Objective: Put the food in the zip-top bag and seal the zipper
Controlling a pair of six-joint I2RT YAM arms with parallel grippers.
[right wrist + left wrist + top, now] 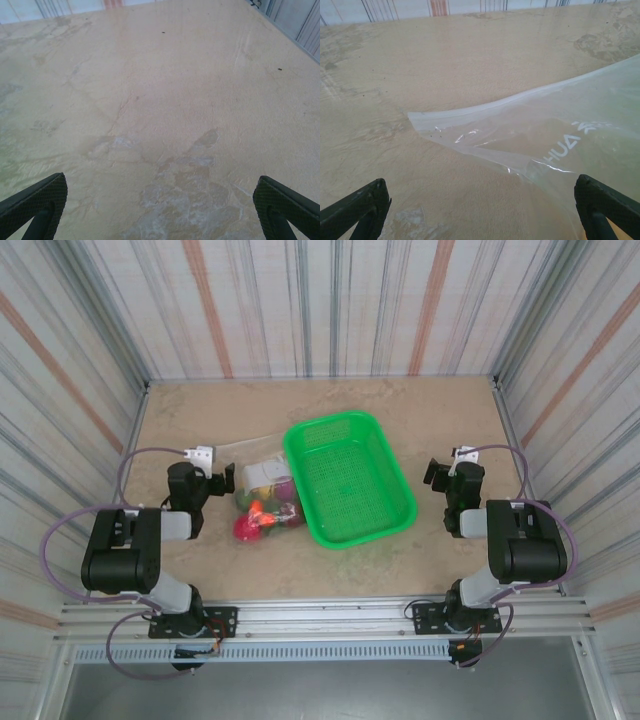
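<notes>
The clear zip-top bag [262,490] lies on the table just left of the green basket, its white label facing up. Through its plastic I see the food [262,514]: red, orange, purple, green and yellow toy pieces bunched at the near end. In the left wrist view the bag's empty far corner [530,130] lies flat, with the zipper [520,96] running along its edge. My left gripper [222,480] stands open just left of the bag, its fingers [360,207] wide apart over bare table. My right gripper [436,474] is open too, right of the basket.
A green mesh basket [350,478] sits empty in the middle of the table, between the two arms. Striped walls close in the table on three sides. Bare tabletop [165,125] lies under the right gripper.
</notes>
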